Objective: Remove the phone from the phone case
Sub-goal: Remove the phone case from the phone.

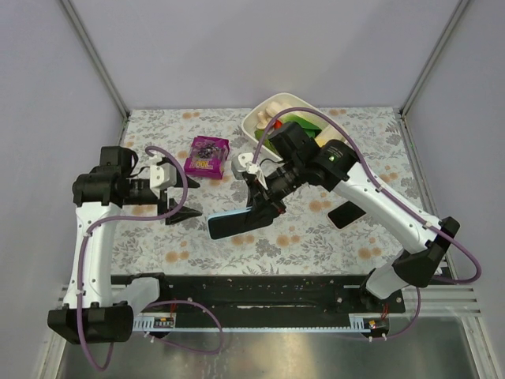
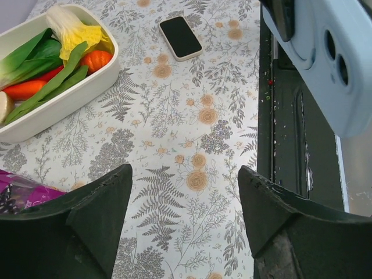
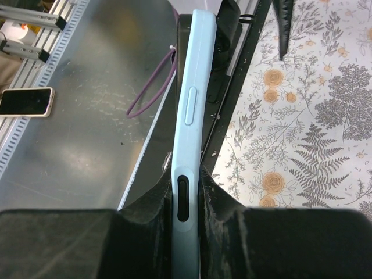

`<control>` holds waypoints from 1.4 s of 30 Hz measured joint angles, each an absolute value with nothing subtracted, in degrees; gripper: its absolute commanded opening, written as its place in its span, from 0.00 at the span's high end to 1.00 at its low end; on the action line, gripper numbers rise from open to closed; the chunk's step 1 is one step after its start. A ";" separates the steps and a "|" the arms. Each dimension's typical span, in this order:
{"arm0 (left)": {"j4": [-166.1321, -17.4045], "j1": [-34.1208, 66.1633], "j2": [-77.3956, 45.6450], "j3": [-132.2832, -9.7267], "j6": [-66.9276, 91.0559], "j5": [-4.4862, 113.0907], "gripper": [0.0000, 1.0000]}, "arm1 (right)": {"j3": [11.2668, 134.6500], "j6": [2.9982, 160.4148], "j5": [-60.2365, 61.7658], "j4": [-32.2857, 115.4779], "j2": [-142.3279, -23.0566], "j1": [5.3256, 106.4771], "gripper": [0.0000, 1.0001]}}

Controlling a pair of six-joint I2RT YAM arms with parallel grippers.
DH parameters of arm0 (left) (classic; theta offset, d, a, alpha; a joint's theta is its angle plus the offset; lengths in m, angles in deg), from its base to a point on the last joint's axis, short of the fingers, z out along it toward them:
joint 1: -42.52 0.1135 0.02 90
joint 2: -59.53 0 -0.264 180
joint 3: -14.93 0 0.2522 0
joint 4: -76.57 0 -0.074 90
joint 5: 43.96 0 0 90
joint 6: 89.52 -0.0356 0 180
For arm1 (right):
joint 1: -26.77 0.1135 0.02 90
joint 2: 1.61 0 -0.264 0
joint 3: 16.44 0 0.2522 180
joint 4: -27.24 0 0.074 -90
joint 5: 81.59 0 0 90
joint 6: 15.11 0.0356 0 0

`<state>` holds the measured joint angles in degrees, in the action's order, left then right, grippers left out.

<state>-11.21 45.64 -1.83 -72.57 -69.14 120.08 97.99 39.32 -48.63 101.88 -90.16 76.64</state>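
Note:
My right gripper (image 1: 265, 207) is shut on a light blue phone case (image 1: 235, 223) and holds it above the table's front middle. In the right wrist view the case (image 3: 189, 110) stands edge-on, clamped between both fingers of the gripper (image 3: 188, 200). Its back with dark camera holes shows in the left wrist view (image 2: 340, 64). A phone (image 1: 345, 214) with a black screen lies flat on the table to the right, apart from the case; it also shows in the left wrist view (image 2: 181, 37). My left gripper (image 1: 181, 208) is open and empty, above the cloth (image 2: 185, 224).
A white box of toy vegetables (image 1: 278, 120) stands at the back, also visible in the left wrist view (image 2: 55, 70). A purple packet (image 1: 207, 155) lies near the left gripper. A black rail (image 1: 252, 286) runs along the table's front edge. Another phone-like device (image 3: 26, 102) lies on the metal frame.

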 measured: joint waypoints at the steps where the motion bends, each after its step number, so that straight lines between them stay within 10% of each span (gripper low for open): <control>1: -11.19 45.61 -1.42 -72.57 -69.16 119.82 0.21 | 97.79 40.19 -48.50 101.12 -90.08 76.53 1.00; 21: -11.36 37.96 -2.09 -72.00 -66.52 124.56 0.23 | 96.70 54.29 -42.99 89.36 -90.06 74.21 1.00; 37: -10.68 36.56 -2.99 -70.43 -64.22 126.81 0.97 | 96.70 54.36 -41.64 88.86 -90.06 73.71 1.00; 42: -9.44 36.24 -2.97 -70.32 -63.52 126.88 1.00 | 96.70 53.11 -42.51 89.05 -90.08 73.69 1.00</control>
<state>-9.44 36.24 -2.97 -70.32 -63.52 126.88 96.70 53.11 -42.51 89.05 -90.08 73.69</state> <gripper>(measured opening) 0.190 0.210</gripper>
